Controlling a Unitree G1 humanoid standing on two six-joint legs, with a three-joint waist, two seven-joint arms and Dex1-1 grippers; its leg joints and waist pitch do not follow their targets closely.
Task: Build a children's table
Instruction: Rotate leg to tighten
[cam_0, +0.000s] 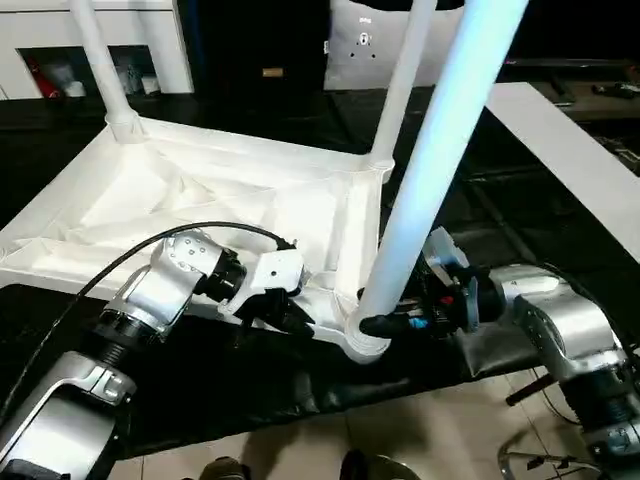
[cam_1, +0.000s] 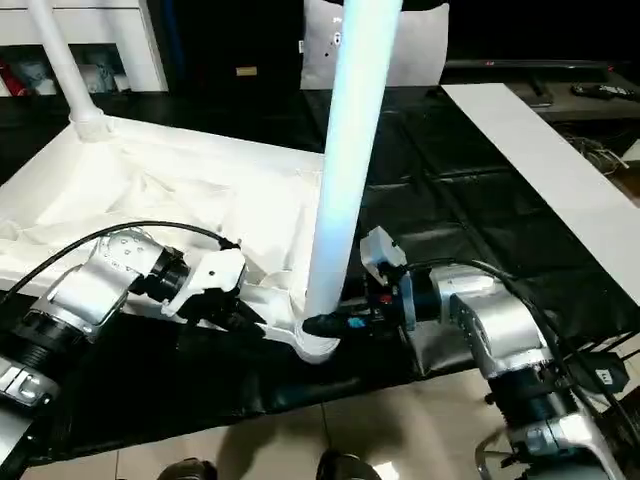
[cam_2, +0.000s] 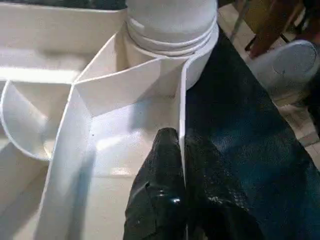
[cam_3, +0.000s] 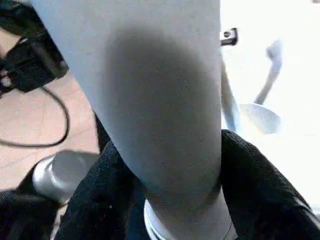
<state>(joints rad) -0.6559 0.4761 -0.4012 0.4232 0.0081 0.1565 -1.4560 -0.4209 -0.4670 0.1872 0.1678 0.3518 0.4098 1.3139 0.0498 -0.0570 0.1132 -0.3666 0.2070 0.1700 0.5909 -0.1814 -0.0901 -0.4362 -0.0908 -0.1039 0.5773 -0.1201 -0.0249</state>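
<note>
The white table top lies upside down on the black mat, ribbed underside up. Two legs stand in its far corner sockets. A third leg rises from the near corner socket. My left gripper is shut on the thin rim wall just beside that socket, one black finger on each side of the wall. My right gripper hugs the base of the near leg, its fingers pressed to both sides just above the socket.
A flat white board lies on the mat at the right. A white-grey cushion leans at the back, with white shelving at the back left. The mat ends at pale floor tiles close to me.
</note>
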